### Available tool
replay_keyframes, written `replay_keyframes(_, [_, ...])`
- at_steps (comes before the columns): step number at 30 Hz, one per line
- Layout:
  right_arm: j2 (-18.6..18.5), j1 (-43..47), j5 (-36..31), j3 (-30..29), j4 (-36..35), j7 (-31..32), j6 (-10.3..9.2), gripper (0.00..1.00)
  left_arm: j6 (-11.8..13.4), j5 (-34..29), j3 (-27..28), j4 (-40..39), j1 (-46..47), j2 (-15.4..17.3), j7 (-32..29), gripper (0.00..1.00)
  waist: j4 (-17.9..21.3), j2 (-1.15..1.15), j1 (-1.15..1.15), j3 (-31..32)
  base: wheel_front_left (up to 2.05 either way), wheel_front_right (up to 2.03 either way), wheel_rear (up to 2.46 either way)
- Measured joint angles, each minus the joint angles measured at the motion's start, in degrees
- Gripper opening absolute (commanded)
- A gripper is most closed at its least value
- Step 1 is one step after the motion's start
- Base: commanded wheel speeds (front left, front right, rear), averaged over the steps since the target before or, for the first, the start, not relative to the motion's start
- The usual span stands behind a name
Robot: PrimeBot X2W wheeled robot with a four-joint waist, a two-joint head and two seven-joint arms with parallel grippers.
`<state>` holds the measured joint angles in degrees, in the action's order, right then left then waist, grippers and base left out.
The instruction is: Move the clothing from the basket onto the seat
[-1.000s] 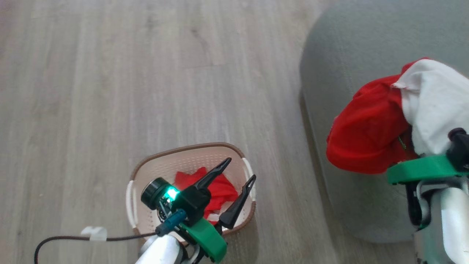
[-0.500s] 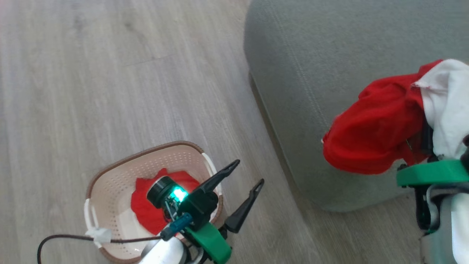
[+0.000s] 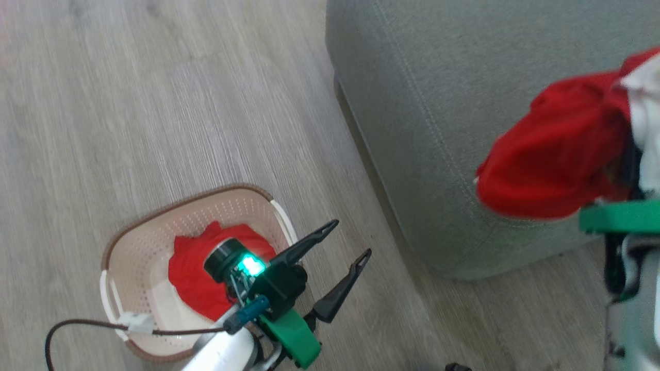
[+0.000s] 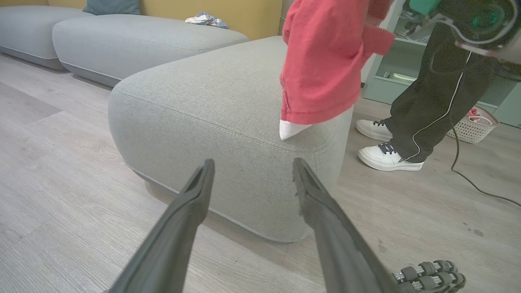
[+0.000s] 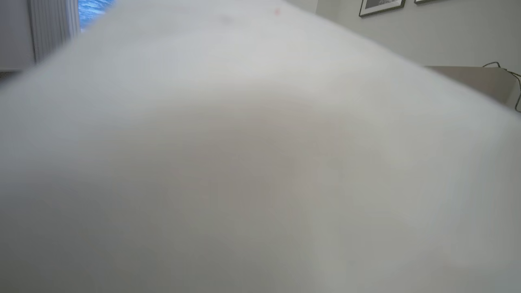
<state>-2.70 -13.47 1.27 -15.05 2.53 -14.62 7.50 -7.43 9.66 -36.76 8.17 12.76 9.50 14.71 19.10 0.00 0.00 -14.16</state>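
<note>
The cream basket (image 3: 129, 247) stands on the wood floor with one red piece of clothing (image 3: 191, 268) bunched inside. Just right of the basket's rim, above the floor, my left gripper (image 3: 351, 237) is open and empty; in the left wrist view it (image 4: 252, 162) faces the seat's corner. The grey-green seat (image 3: 438, 103) (image 4: 203, 101) stands to the right. A red and white garment (image 3: 557, 154) (image 4: 321, 61) hangs over the seat's near edge, held up by my right gripper, whose fingers are buried in it. White cloth (image 5: 260, 162) covers the right wrist view.
A person in dark trousers and white shoes (image 4: 386, 156) stands beside the seat's far corner. Behind them are a small white basket (image 4: 472, 126) and a cable on the floor. More grey cushions (image 4: 122, 40) lie along a yellow wall. A black cable (image 3: 77, 330) trails from my left arm.
The head view has swung, so the basket sits further left and the seat looms larger. The hanging garment now rides higher and further right in the picture. The left gripper stays open.
</note>
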Motion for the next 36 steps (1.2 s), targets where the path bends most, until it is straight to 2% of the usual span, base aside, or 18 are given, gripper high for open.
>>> replay_keyframes(7, [-5.16,-13.04,-0.87,-2.08,0.98,0.0,0.0,0.0,0.0,0.0,-0.4,-1.72,2.92,3.55,0.01,1.0,-1.2,0.0,0.01,-6.05,0.0,0.0,0.0])
replay_keyframes(12, [-9.23,-24.32,-0.18,-3.3,6.28,-0.01,0.0,0.0,0.0,0.0,-0.44,-2.18,4.04,7.35,0.01,1.0,-1.53,0.0,0.01,-10.93,0.0,0.0,0.0])
replay_keyframes(20, [-13.65,-38.17,1.91,-6.67,16.7,2.05,0.01,0.0,0.0,0.01,-0.2,-4.19,6.04,11.15,0.01,1.0,-2.1,0.0,0.02,-18.47,0.0,0.0,0.0])
replay_keyframes(28, [-15.53,-46.04,4.35,-9.7,27.73,7.51,0.01,0.0,0.0,0.78,2.2,-5.61,7.16,12.49,0.01,1.0,-3.72,0.0,0.01,-23.47,0.0,0.0,0.0])
replay_keyframes(36, [-15.64,-50.87,1.48,-14.61,38.86,8.49,0.0,0.0,0.0,0.91,3.68,-6.17,7.05,13.38,0.01,1.0,-5.75,0.0,0.0,-26.55,0.0,0.0,0.0])
